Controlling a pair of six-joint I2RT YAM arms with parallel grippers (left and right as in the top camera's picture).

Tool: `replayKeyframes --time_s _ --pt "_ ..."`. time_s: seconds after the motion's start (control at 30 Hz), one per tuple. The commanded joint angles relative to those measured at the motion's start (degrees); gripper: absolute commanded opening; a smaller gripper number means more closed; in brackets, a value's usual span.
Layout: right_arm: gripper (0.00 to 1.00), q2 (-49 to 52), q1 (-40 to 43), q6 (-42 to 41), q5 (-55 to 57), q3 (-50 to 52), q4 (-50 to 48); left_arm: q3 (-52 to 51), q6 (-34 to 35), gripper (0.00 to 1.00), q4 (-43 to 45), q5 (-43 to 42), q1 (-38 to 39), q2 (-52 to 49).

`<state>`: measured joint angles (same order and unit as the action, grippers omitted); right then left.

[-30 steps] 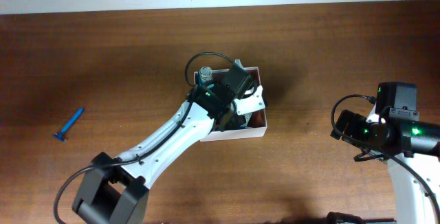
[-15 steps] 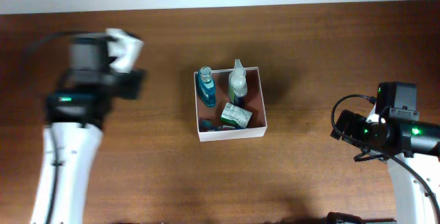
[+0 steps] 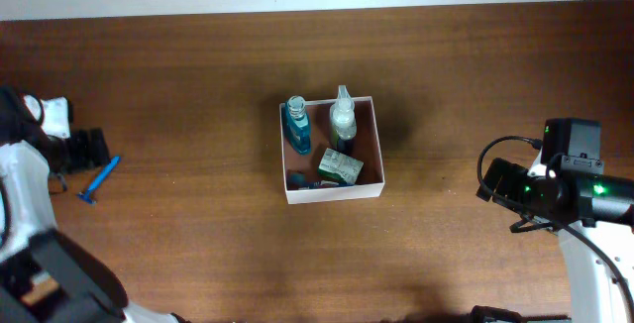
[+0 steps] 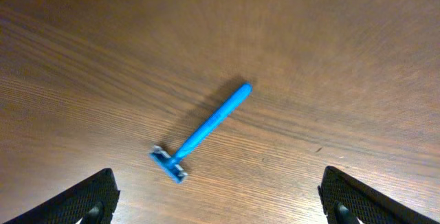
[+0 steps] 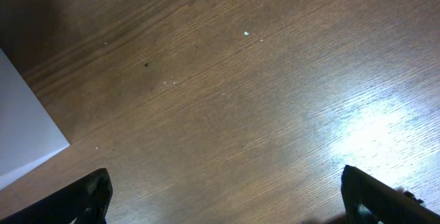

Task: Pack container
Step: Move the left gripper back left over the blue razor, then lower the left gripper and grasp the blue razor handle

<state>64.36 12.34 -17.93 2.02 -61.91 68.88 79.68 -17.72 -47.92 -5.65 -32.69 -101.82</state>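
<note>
- Right arm (image 3: 592, 264): a white shell link is carrying black motor housings; two green lights (image 3: 594, 162) are glowing on them.
- Black cable (image 3: 482, 164) is looping beside the housings.
- Left arm (image 3: 20, 194) is showing white shells with black joints.
- Fingers (image 4: 86, 195) on both wrists are showing black, cross-hatched pads.

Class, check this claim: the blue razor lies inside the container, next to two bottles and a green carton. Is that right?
No. The overhead view shows the blue razor on the table left of the container; the bottles and green carton are inside.
</note>
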Motion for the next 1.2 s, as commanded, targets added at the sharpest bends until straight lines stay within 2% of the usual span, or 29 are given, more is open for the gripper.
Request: replayKeyframes --time_s 0.0,0.2,0.37,0.43,0.47,0.57,0.6,0.63,0.73,0.87,1.17 --pt "0.98 0.0 0.5 0.5 0.1 0.3 -0.2 0.2 0.5 0.96 1.0 -4.0 -0.1 -7.1" --pt "0.98 1.0 0.5 0.5 0.1 0.3 -0.4 0.2 -0.1 0.98 2.3 -1.9 -0.1 -14.5" --pt "0.98 2.1 0.5 0.5 0.1 0.3 -0.7 0.2 -0.3 0.98 3.5 -1.6 -0.1 -16.3" --pt "0.98 2.3 0.5 0.5 0.1 0.3 -0.8 0.2 -0.3 0.95 3.7 -1.7 -0.1 -16.3" --pt "0.98 2.3 0.5 0.5 0.1 0.3 -0.8 0.2 -0.3 0.91 3.7 -1.7 -0.1 -16.3" --pt "0.98 2.3 0.5 0.5 0.1 0.3 -0.8 0.1 -0.3 0.63 3.1 -1.7 -0.1 -16.3" --pt "0.98 2.3 0.5 0.5 0.1 0.3 -0.8 0.1 -0.3 0.5 2.9 -1.6 -0.1 -16.3" --pt "0.98 2.3 0.5 0.5 0.1 0.3 -0.8 0.1 -0.3 0.43 2.7 -1.6 -0.1 -16.3" --pt "0.98 2.3 0.5 0.5 0.1 0.3 -0.8 0.1 -0.3 0.41 2.4 -1.6 -0.1 -16.3" --pt "0.98 2.3 0.5 0.5 0.1 0.3 -0.8 0.1 -0.3 0.23 2.0 -1.6 -0.1 -16.3" --pt "0.98 2.3 0.5 0.5 0.1 0.3 -0.7 0.1 -0.3 0.14 1.4 -1.6 -0.1 -16.3"
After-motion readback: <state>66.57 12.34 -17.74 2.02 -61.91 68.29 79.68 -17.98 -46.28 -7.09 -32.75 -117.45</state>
